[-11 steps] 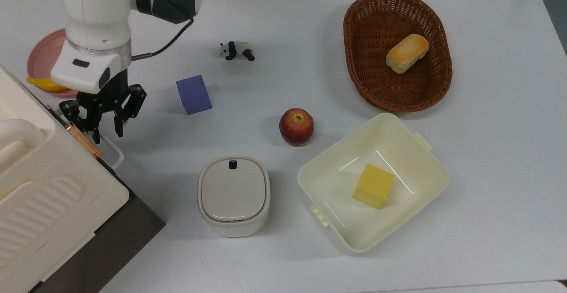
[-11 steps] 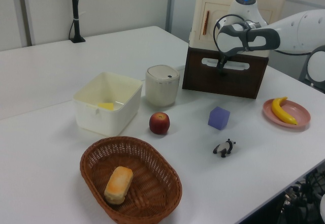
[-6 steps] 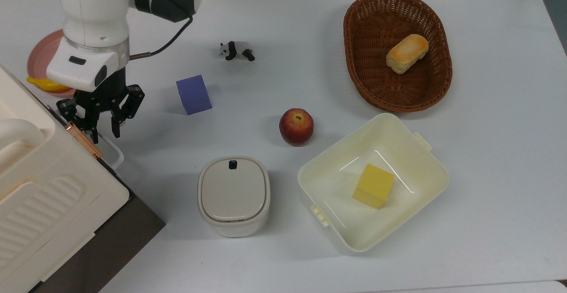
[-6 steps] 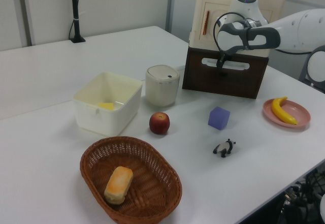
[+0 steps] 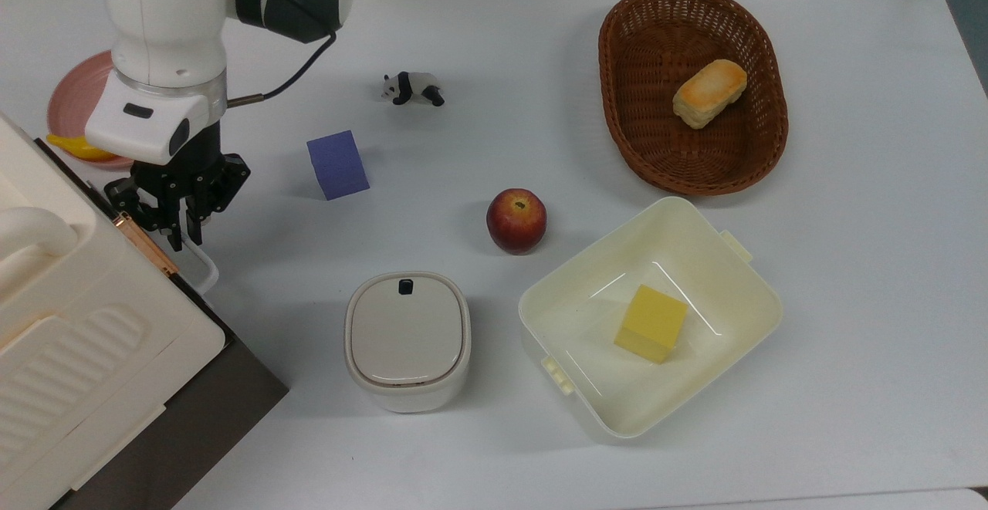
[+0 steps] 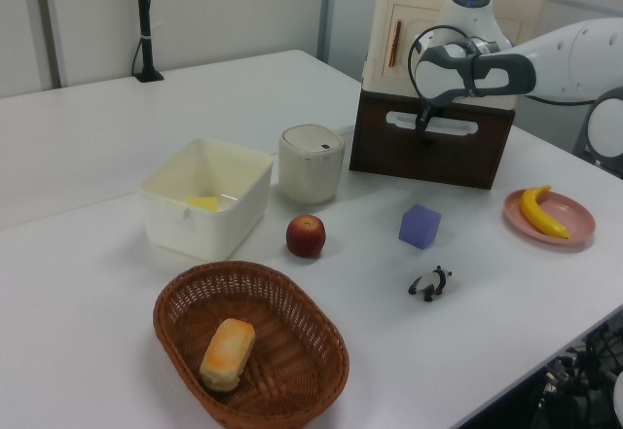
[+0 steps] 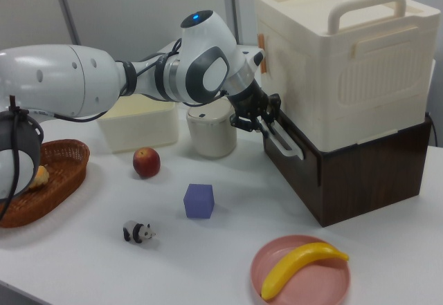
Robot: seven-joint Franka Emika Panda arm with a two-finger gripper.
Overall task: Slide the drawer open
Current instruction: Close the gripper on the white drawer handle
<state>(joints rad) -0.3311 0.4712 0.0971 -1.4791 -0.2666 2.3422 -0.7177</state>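
White and shiny, the robot arm point(image 5: 166, 24) comes in from the upper left of the top view. Its black gripper point(image 5: 185, 232) hangs at the white handle point(image 5: 202, 263) of the drawer point(image 6: 433, 147). The fingers point(image 5: 191, 224) are pulled in close together around the handle bar, so they have hold of it.

The drawer is dark brown wood. It sits at the left edge of the top view, under a big cream box point(image 5: 69, 317) with a copper clasp point(image 5: 145, 244). In the left view it is in the upper right of the frame, and in the right view it is on the right side. The drawer front lies flat with the brown case, so it looks closed.

On the white tabletop point(image 5: 494, 448) there is a purple cube point(image 5: 337, 164), near the gripper. A little panda toy point(image 5: 413, 88) stands above the cube in the top view. A red apple point(image 5: 516, 221) sits in the middle. Below it is a cream pot with a lid point(image 5: 407, 340), and beside that an open cream tub point(image 5: 741, 317) with a yellow block point(image 5: 651, 323) inside. A brown basket point(image 5: 625, 124) in the upper right holds a bread roll point(image 5: 709, 93). A pink plate point(image 7: 304, 288) with a banana point(image 7: 301, 265) is in the lower right of the right view
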